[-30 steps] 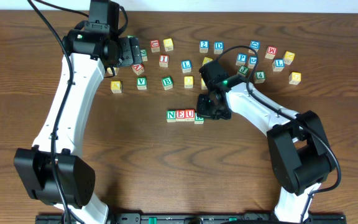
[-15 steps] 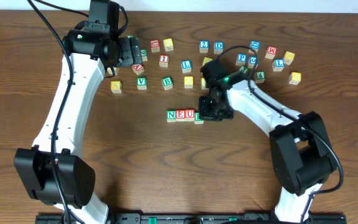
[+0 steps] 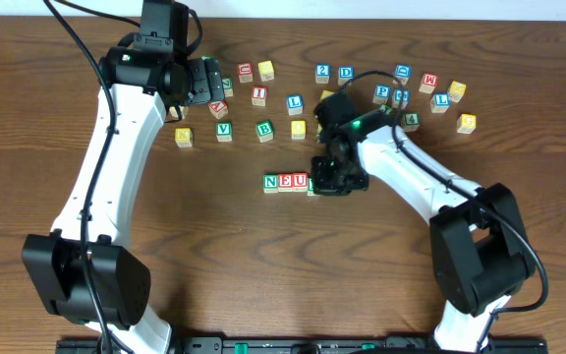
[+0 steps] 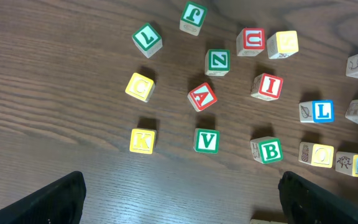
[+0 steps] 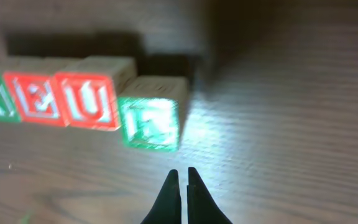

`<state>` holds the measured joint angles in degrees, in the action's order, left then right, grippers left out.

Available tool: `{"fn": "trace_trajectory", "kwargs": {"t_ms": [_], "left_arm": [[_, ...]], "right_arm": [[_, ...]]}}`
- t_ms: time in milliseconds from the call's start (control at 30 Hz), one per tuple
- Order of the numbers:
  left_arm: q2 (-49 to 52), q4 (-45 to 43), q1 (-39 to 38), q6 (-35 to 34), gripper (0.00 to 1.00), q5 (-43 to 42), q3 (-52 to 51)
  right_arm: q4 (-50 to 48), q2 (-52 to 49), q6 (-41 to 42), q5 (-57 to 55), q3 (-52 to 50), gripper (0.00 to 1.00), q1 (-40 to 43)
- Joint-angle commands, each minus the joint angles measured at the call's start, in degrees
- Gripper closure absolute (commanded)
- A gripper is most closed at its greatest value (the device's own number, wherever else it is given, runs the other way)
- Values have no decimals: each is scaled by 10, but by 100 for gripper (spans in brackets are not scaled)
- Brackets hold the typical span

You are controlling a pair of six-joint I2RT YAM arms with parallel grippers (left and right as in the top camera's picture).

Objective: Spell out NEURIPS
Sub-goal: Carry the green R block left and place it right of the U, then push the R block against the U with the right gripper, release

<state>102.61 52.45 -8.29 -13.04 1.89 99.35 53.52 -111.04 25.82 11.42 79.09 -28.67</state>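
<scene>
Three cubes reading N (image 3: 271,181), E (image 3: 286,181) and U (image 3: 301,181) stand in a row at mid-table. A green-lettered cube (image 5: 150,122), its letter blurred, touches the U cube's right end and sits slightly out of line, toward the camera. My right gripper (image 5: 180,173) is shut and empty, with its tips just short of that cube; in the overhead view the right gripper (image 3: 327,183) half covers it. Above the loose cubes at the back left, my left gripper (image 4: 182,190) hangs wide open and empty. The red I cube (image 4: 266,86) and the blue P cube (image 3: 382,93) lie loose.
Loose cubes lie across the back of the table: A (image 4: 202,96), V (image 4: 206,140), B (image 4: 268,150), yellow K (image 4: 142,141), Z (image 4: 217,61) and blue L (image 4: 320,111) under the left wrist, several more (image 3: 430,93) at the back right.
The right gripper has drifted slightly toward the front beside the green cube, covering more of it from above. The left arm has not moved.
</scene>
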Motion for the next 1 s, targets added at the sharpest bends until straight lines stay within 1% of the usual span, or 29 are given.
{"fn": "trace_trajectory", "kwargs": {"t_ms": [0, 300, 967], "left_arm": [[3, -1, 2, 8, 2, 7, -4], [3, -1, 2, 8, 2, 7, -4], [3, -1, 2, 8, 2, 7, -4]], "right_arm": [[2, 13, -22, 10, 8, 99, -24], [-8, 12, -22, 9, 7, 99, -41], [-9, -30, -21, 7, 7, 99, -44]]}}
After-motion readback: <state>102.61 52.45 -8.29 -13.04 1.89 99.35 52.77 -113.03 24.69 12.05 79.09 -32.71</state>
